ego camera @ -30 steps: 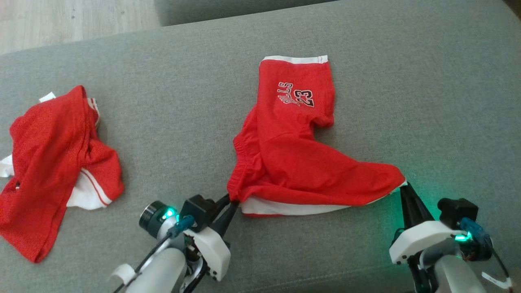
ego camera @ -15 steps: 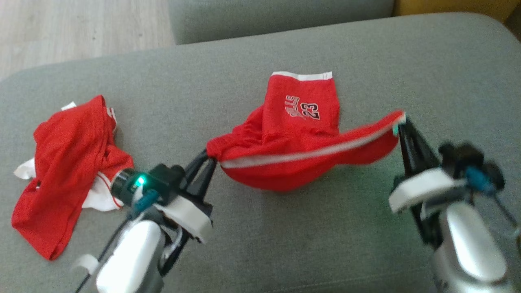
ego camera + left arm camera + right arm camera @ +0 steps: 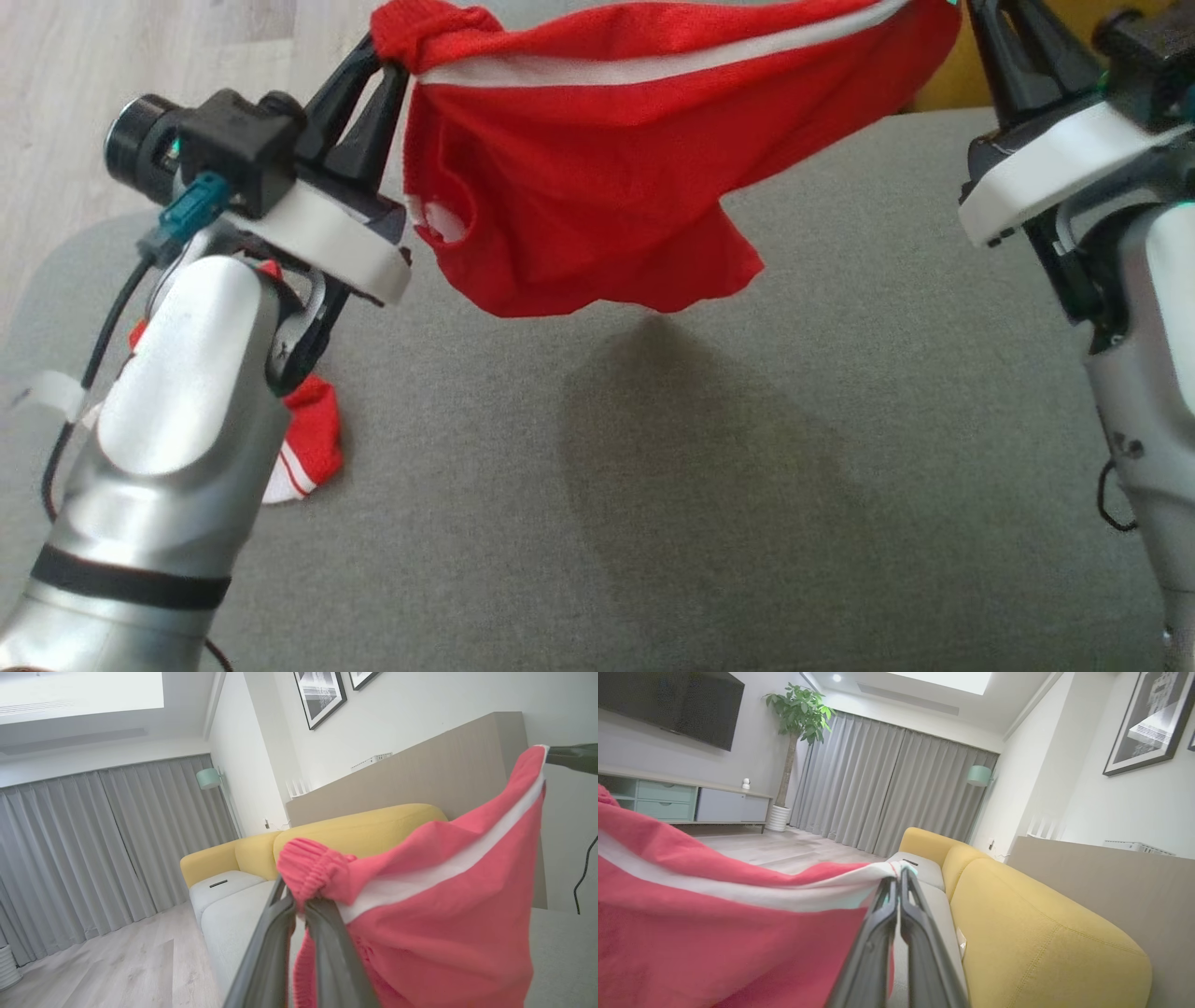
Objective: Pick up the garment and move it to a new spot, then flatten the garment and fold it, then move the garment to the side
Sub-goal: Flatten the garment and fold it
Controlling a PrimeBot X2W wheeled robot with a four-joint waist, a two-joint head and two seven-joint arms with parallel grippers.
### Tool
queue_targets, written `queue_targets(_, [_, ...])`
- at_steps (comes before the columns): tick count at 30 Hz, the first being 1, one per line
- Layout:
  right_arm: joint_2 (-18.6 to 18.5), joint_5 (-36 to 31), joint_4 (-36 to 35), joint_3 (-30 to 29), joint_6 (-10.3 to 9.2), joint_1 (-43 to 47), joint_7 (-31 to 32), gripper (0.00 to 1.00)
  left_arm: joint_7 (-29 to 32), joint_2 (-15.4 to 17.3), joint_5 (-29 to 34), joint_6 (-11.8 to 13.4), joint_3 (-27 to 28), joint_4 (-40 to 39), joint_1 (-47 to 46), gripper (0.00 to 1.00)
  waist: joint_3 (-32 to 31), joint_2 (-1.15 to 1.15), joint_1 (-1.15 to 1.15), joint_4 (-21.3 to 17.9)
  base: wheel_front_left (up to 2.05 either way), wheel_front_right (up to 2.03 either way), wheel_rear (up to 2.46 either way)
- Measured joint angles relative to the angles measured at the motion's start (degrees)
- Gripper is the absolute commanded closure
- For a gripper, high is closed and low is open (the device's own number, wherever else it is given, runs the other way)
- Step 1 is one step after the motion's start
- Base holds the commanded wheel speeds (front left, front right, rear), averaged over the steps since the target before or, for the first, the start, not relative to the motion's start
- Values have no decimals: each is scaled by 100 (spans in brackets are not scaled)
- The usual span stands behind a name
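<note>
The garment is a pair of red shorts with a white side stripe, hanging in the air above the grey cushion. My left gripper is shut on its gathered waistband at the upper left. My right gripper is shut on the white-edged hem at the upper right, its tips cut by the frame's top. The cloth stretches between both grippers and sags in the middle. In the left wrist view the waistband bunches over the closed fingers. In the right wrist view the hem is pinched at the fingertips.
A second red and white garment lies on the cushion at the left, mostly hidden behind my left forearm. Wooden floor shows beyond the cushion's far left edge. A yellow sofa stands ahead in the wrist views.
Both grippers have raised the garment off the cushion and it now hangs clear between them. The head camera has also tilted, so the whole picture has shifted.
</note>
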Motion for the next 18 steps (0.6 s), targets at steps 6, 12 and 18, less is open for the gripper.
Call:
queue_targets(6, [-51,99,-428,-109,0,342,591,100,359,143,-278,-4,-16,-268,215,100,-64,0,0,2,0,0,0])
queue_targets(12, [-108,88,-876,-269,0,758,1276,100,795,487,-456,-5,-109,-742,544,100,180,0,0,-51,0,0,0])
queue_targets(18, [-172,68,-469,-55,0,-253,1423,100,1038,797,-717,-5,-394,-615,-403,100,832,0,1,-129,0,0,0])
